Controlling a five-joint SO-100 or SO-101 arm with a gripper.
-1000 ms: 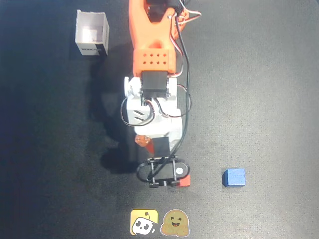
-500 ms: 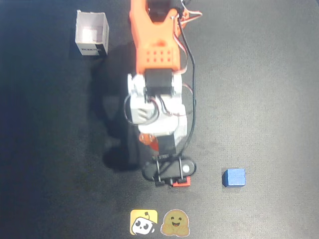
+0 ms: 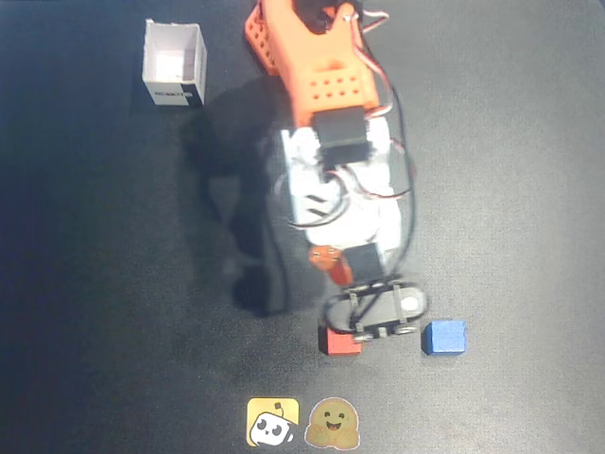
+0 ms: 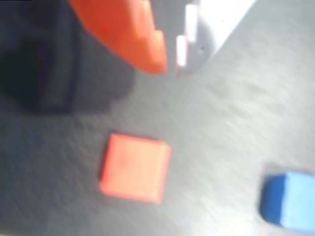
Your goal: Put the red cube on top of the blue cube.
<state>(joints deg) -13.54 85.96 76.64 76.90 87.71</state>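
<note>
The red cube lies on the dark table near the front. The blue cube lies nearly two cube-widths to its right, apart from it. In the wrist view the red cube is at centre and the blue cube is at the lower right edge. My gripper hovers above the red cube without touching it. Its orange finger and white finger stand almost together, with nothing between them. In the overhead view the wrist hides the fingertips and partly covers the red cube.
A white open box stands at the back left. Two stickers, a yellow one and a brown one, lie flat at the front edge. The arm reaches in from the top centre.
</note>
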